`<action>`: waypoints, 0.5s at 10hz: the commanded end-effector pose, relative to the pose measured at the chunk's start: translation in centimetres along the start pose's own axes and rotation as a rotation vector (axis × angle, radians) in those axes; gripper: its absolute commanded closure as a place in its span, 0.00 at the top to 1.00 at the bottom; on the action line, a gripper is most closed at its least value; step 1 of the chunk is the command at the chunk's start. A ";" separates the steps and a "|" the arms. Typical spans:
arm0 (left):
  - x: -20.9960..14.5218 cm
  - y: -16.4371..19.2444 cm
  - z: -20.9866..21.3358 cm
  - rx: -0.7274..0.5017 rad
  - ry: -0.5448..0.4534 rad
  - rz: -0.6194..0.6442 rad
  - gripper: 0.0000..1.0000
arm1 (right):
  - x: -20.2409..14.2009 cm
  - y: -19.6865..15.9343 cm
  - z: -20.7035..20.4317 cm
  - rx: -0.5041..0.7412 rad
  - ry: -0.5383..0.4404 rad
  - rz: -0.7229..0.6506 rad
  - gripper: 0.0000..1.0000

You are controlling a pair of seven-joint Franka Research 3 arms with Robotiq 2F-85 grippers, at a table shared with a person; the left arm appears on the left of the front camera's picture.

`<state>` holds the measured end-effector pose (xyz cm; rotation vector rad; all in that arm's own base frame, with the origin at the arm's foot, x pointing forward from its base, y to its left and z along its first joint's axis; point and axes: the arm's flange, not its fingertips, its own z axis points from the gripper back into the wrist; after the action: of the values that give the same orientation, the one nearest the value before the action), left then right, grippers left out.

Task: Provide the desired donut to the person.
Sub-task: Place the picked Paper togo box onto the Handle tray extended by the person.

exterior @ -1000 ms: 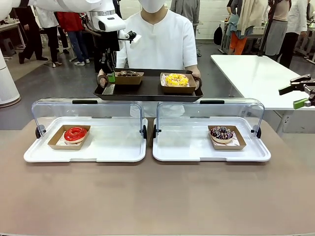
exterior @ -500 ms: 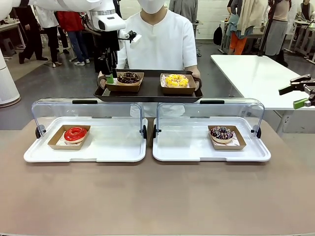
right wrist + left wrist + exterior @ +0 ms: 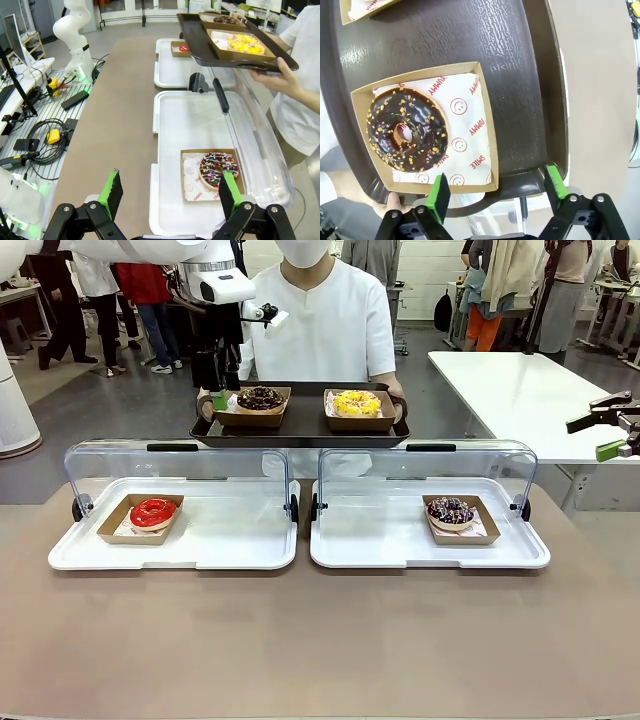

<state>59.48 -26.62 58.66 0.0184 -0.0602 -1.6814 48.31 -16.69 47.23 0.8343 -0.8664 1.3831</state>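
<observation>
**Chocolate donut on the person's tray, both end effectors open**

In the upper middle of the front view we see the person (image 3: 325, 315) holding a dark tray (image 3: 300, 428) level above the far edge of the bench (image 3: 320, 640). On the tray sit two cardboard boxes: the chocolate donut (image 3: 261, 397) with nut crumbs to the left, the yellow donut (image 3: 357, 402) to the right.

Our left end effector (image 3: 496, 187) stands with its green pads spread wide at the bottom of the left wrist view, just off the tray's edge and the near edge of the chocolate donut's box, gripping nothing. In the front view it hangs at the tray's left end, upper left of centre.

Our right end effector (image 3: 167, 192) is open and empty too; in the front view it sits at the far right edge, well apart from the tray.

Lower in the front view, two white display trays with raised clear lids rest on the bench. The left one holds a red donut (image 3: 153, 512), the right one a sprinkled donut (image 3: 450, 510).
</observation>
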 end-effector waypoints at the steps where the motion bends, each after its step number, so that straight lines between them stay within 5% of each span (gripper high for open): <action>1: 0.3 0.2 0.9 -0.012 0.009 -0.012 1.00 | 0.1 -0.2 0.0 -0.004 -0.009 -0.005 1.00; 5: 0.0 -2.5 1.9 -0.030 -0.032 -0.018 1.00 | 0.1 -0.2 0.0 -0.004 -0.009 -0.005 1.00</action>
<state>58.44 -26.97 59.56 0.0009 -0.0565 -1.6909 48.31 -16.69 47.23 0.8344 -0.8663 1.3831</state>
